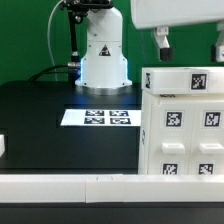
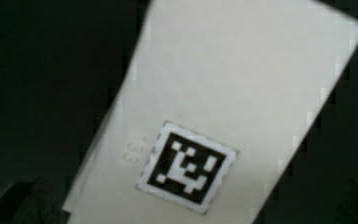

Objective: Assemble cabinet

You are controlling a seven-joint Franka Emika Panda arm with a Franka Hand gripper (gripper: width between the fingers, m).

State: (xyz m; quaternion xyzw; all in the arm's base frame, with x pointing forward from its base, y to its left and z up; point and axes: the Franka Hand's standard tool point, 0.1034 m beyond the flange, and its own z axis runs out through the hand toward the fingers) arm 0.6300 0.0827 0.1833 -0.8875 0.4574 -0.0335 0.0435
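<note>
The white boxy cabinet (image 1: 182,125) stands at the exterior view's right, its chunky panels carrying several black-and-white tags. Its top panel (image 1: 185,79) lies flat across it. My gripper (image 1: 190,50) hangs just above that top panel, open, its two fingers spread wide with nothing between them. One fingertip (image 1: 161,43) shows over the panel's left end and the other sits at the frame's right edge. The wrist view is filled by a white panel face (image 2: 229,90) with one square tag (image 2: 190,163) on it, lying diagonally across the picture against dark table.
The marker board (image 1: 100,117) lies flat on the black table in front of the robot's white base (image 1: 103,55). A long white rail (image 1: 90,186) edges the table's front. A small white piece (image 1: 3,146) sits at the exterior view's left edge.
</note>
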